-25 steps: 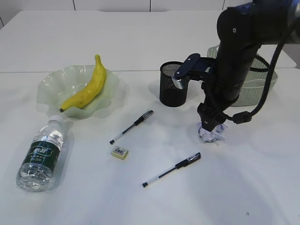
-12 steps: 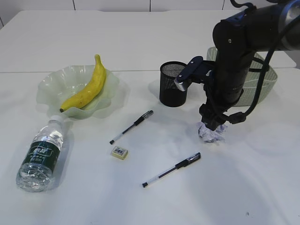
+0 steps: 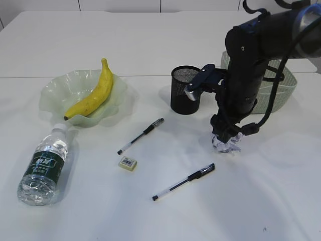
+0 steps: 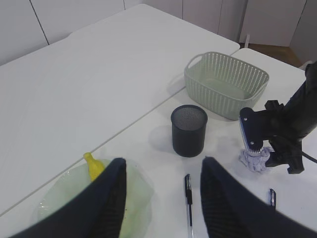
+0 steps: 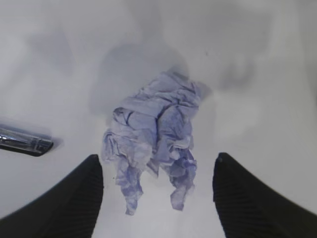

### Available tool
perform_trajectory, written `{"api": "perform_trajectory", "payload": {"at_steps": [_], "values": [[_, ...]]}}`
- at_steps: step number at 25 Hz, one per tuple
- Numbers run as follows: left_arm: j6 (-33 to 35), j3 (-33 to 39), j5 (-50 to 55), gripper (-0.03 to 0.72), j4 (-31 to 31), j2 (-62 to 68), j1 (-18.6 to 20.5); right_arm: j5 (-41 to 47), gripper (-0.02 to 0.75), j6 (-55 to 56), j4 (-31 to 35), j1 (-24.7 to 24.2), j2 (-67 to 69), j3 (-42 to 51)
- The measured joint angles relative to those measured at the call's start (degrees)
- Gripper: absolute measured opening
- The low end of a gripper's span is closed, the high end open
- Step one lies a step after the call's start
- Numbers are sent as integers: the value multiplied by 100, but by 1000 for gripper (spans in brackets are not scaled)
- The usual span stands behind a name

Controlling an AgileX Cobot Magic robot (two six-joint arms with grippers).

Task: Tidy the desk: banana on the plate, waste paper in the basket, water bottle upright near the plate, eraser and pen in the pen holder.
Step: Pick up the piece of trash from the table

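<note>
The crumpled pale-violet waste paper (image 3: 230, 145) lies on the table, and my right gripper (image 3: 223, 136) points down right over it. In the right wrist view the paper (image 5: 154, 130) sits between and just ahead of the open right gripper (image 5: 156, 166), touching neither finger. The banana (image 3: 93, 95) lies on the green plate (image 3: 50, 93). The water bottle (image 3: 44, 165) lies on its side. An eraser (image 3: 128, 163) and two pens (image 3: 142, 135) (image 3: 184, 182) lie loose. My left gripper (image 4: 162, 166) hangs open and empty, high above the plate (image 4: 59, 208) and a pen (image 4: 188, 198).
The black mesh pen holder (image 3: 184, 90) stands left of the right arm. The pale green basket (image 3: 278, 89) sits behind that arm. The left wrist view shows the holder (image 4: 188, 130), the basket (image 4: 227, 84) and the paper (image 4: 252, 158).
The right arm's upper links have sunk and shifted to the left while its gripper stayed over the paper ball. Nothing on the table has moved.
</note>
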Motion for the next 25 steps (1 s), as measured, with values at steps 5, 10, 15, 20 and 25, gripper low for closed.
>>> {"api": "perform_trajectory", "payload": {"at_steps": [5,10,15,20,25], "values": [[0,0,0,346,0,0,0,-54,514,0,13,0,170,0],[0,0,0,346,0,0,0,-83,514,0,13,0,324,0],[0,0,0,346,0,0,0,-115,513,11,18,0,436,0],[0,0,0,346,0,0,0,-231,510,11,18,0,435,0],[0,0,0,346,0,0,0,-362,398,11,18,0,435,0]]}}
